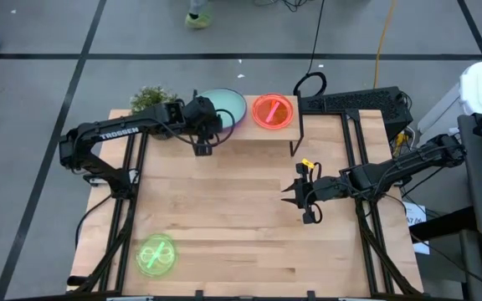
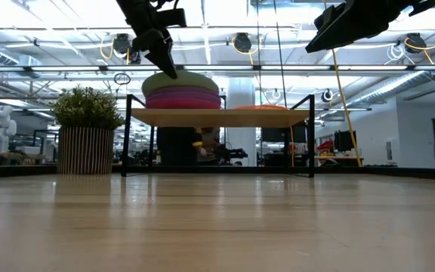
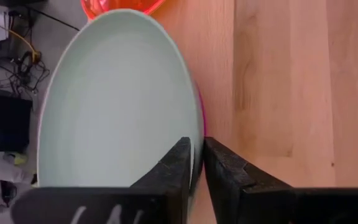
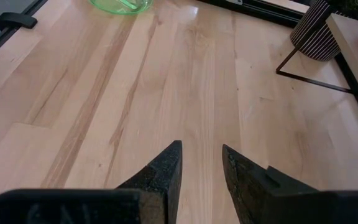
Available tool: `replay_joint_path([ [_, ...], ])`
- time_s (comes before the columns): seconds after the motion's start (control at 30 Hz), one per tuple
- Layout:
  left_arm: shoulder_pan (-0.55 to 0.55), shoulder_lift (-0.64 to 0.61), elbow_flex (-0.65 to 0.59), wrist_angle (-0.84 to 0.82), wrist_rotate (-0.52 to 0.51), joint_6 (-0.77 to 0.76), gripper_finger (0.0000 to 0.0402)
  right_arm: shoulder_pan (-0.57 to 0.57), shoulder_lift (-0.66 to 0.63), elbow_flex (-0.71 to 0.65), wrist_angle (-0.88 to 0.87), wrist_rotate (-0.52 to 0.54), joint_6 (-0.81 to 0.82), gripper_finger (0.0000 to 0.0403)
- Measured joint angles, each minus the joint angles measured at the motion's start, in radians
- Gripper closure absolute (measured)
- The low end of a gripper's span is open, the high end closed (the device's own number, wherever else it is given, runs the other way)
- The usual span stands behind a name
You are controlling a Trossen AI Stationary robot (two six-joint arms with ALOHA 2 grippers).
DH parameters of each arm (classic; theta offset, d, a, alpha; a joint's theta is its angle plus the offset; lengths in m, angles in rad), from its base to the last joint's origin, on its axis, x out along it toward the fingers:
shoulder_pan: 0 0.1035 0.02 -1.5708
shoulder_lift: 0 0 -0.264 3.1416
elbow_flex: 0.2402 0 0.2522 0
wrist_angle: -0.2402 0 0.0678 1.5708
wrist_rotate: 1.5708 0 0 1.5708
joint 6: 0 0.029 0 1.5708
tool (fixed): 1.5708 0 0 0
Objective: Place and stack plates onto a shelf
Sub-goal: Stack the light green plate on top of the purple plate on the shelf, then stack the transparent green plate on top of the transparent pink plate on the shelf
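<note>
At the counter's near-left corner lies the lime-green plate [image 1: 156,255], well apart from both arms; the left tool [image 1: 202,147], fingers barely parted around the stacked teal plate's [image 3: 117,99] rim on the shelf [image 2: 217,116], shares its side, while the right tool [image 1: 310,201] hovers half-open, empty.

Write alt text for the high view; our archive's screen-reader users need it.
Seen from above, the left gripper hangs at the near rim of a teal plate topping a stack on the shelf, beside an orange plate. The right gripper waits, open, above the bare table; a green plate lies near its front left corner.
</note>
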Motion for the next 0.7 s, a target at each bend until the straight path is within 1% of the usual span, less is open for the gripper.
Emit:
replay_joint_path([
  [0.13, 0.002, 0.011, 0.0, 0.02, 0.0, -0.02, 0.0321, 0.0, 0.0, 0.0, 0.0, 0.0, 0.0, 0.0303],
  [0.23, 0.002, 0.026, 0.0, 0.041, 0.0, -0.025, 0.0309, 0.0, 0.0, 0.0, 0.0, 0.0, 0.0, 0.0303],
  [0.4, 0.0, 0.04, 0.0, 0.069, 0.001, -0.032, 0.0306, 0.0, 0.0, 0.0, -0.001, -0.001, 0.0, 0.0303],
  [0.53, -0.001, 0.046, -0.002, 0.059, -0.006, -0.045, 0.0306, 0.0, 0.0, 0.0, -0.003, -0.001, 0.0, 0.0303],
  [0.7, -0.028, 0.026, -0.002, 0.051, -0.085, -0.062, 0.0306, 0.0, 0.0, 0.0, -0.009, -0.001, 0.0, 0.0303],
])
